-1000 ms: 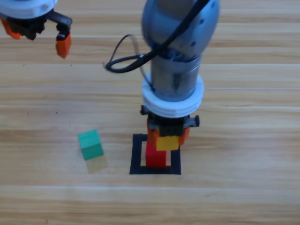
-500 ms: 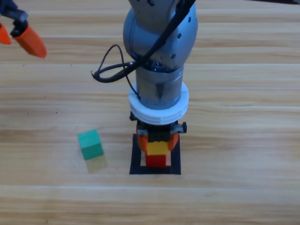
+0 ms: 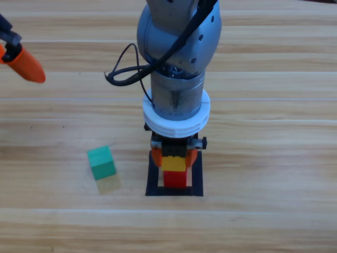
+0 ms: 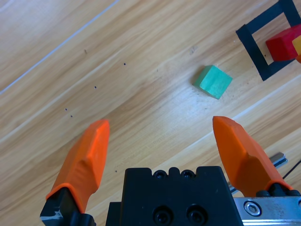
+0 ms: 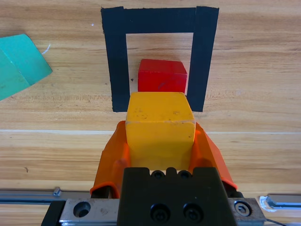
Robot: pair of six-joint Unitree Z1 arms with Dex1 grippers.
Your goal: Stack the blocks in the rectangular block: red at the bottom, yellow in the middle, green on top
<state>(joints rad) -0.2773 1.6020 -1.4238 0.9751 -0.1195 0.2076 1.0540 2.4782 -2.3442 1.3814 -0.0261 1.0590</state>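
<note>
The red cube (image 3: 175,179) (image 5: 162,75) sits inside the black tape rectangle (image 3: 152,176) (image 5: 119,70). My right gripper (image 3: 174,158) (image 5: 160,141) is shut on the yellow cube (image 3: 174,163) (image 5: 160,125), which hangs just above the red cube and toward the rectangle's far side. The green cube (image 3: 101,162) (image 4: 213,81) (image 5: 19,63) lies on the wood left of the rectangle. At the upper left edge of the high view my left gripper (image 3: 16,58) (image 4: 162,146) stands open, with nothing between its jaws.
A black cable (image 3: 126,71) loops off the right arm's left side. Bare wood lies all around the rectangle and the green cube.
The right arm has carried the yellow cube leftward and lower, from the rectangle's right part to over the red cube. The left gripper drew back toward the left edge.
</note>
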